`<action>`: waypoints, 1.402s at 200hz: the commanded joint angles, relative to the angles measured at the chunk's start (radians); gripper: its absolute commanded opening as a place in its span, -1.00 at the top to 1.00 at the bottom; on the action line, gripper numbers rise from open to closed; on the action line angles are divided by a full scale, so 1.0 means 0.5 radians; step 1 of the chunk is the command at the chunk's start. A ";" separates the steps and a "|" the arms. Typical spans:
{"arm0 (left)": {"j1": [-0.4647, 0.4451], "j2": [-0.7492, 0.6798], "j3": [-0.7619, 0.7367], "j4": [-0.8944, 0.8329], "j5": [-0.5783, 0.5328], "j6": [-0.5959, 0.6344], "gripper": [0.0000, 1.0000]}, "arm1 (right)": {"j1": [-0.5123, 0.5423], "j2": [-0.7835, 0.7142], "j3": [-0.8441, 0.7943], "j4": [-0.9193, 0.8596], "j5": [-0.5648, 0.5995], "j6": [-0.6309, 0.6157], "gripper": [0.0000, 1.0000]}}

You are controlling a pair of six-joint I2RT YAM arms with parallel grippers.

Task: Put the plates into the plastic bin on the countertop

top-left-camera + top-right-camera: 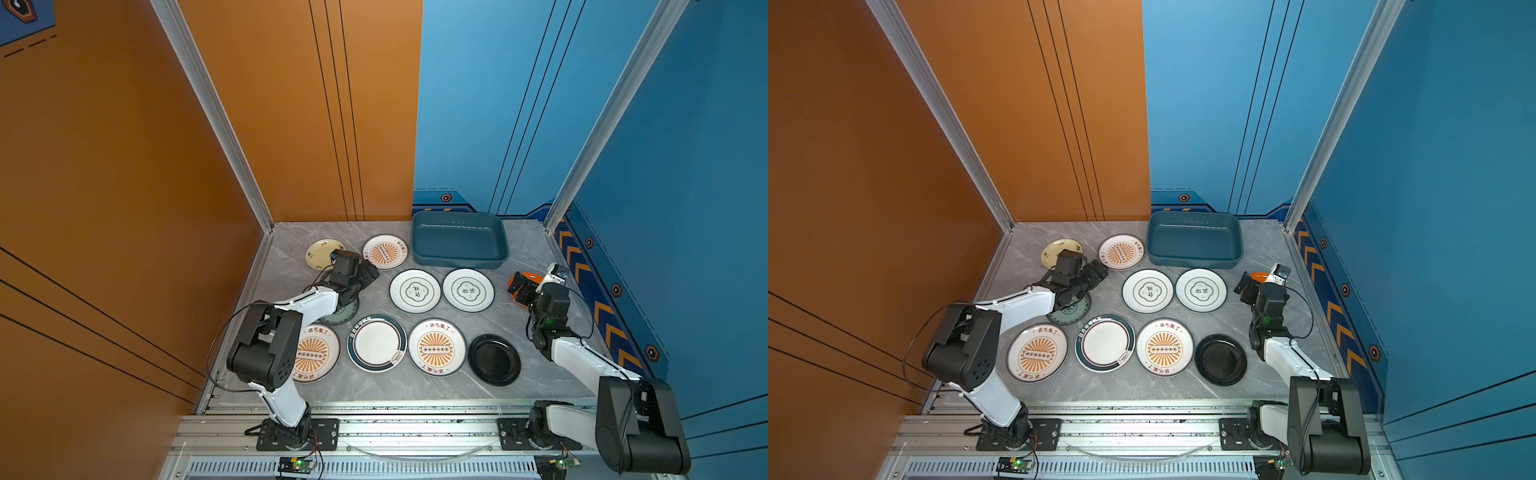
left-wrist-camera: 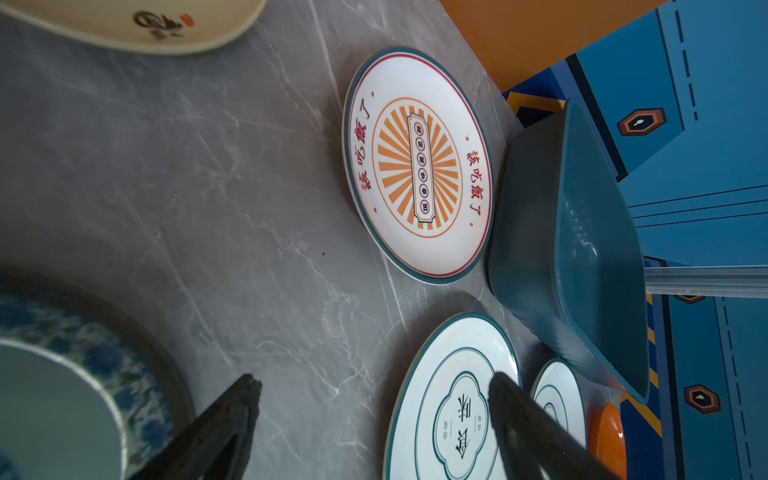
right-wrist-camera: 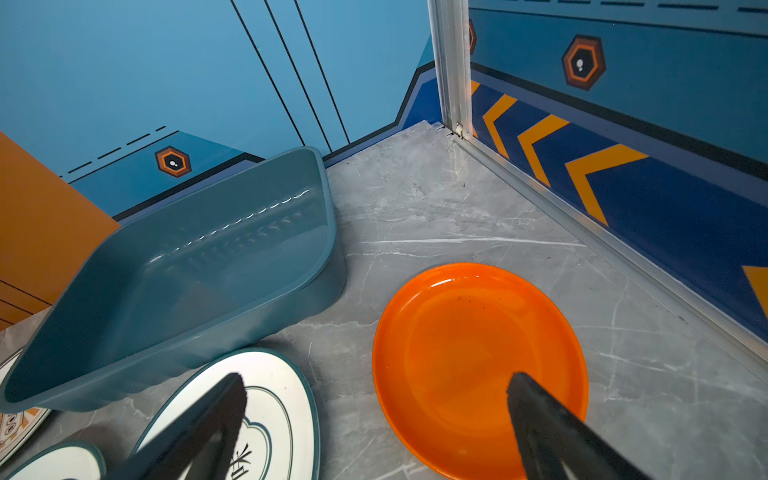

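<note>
Left pincer (image 2: 374, 380) hangs wide open and empty over a bare patch of bench (image 2: 249, 208). The patterned plate (image 2: 137, 382) is on one side of it and a white ringed plate (image 2: 453, 399) lies below its other finger. The yellow plate (image 1: 320, 253) and a sunburst plate (image 1: 384, 251) lie just beyond.

Every plate I can see sits flat on the bench. The bin (image 1: 457, 261) stands empty at the back, so I judge no plate has been moved yet.

Over on the right, the right pincer (image 3: 376, 378) is also open and holds nothing. One finger is above the orange plate (image 3: 469, 332) and the other is outside its rim.

A flat plate gives me no side to grab, so I'd pinch a rim, with one finger in the well and the other low under the lip. I'd squeeze firmly, since the glaze looks slick.

The orange plate looks like a short carry. I'd lift it clear of the bin's flared edge and lay it flat at one end, leaving room for the rest. With the left arm I'd take care not to sweep the patterned plate lying partly beneath it.
</note>
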 commanded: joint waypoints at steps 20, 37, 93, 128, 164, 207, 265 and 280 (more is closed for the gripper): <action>-0.010 0.222 0.188 0.028 0.043 -0.121 -0.55 | -0.028 0.045 0.037 -0.090 0.010 0.055 -1.00; -0.007 0.297 0.234 0.012 0.034 -0.133 -0.50 | -0.032 0.073 0.071 -0.134 0.023 0.065 -1.00; 0.033 0.451 0.358 -0.015 -0.015 -0.127 -0.26 | -0.065 0.219 0.259 -0.378 -0.037 0.105 -1.00; 0.051 0.534 0.465 -0.020 -0.015 -0.107 -0.24 | -0.072 0.203 0.234 -0.352 -0.056 0.106 -1.00; 0.073 0.632 0.570 -0.017 -0.021 -0.100 -0.18 | -0.078 0.197 0.229 -0.346 -0.055 0.111 -1.00; 0.106 0.754 0.649 -0.002 -0.011 -0.096 0.03 | -0.105 0.184 0.205 -0.331 -0.059 0.141 -1.00; 0.137 0.882 0.673 0.039 -0.012 -0.113 0.15 | -0.130 0.181 0.193 -0.322 -0.067 0.163 -1.00; 0.140 0.907 0.691 0.041 -0.012 -0.103 0.18 | -0.131 0.184 0.194 -0.320 -0.069 0.163 -1.00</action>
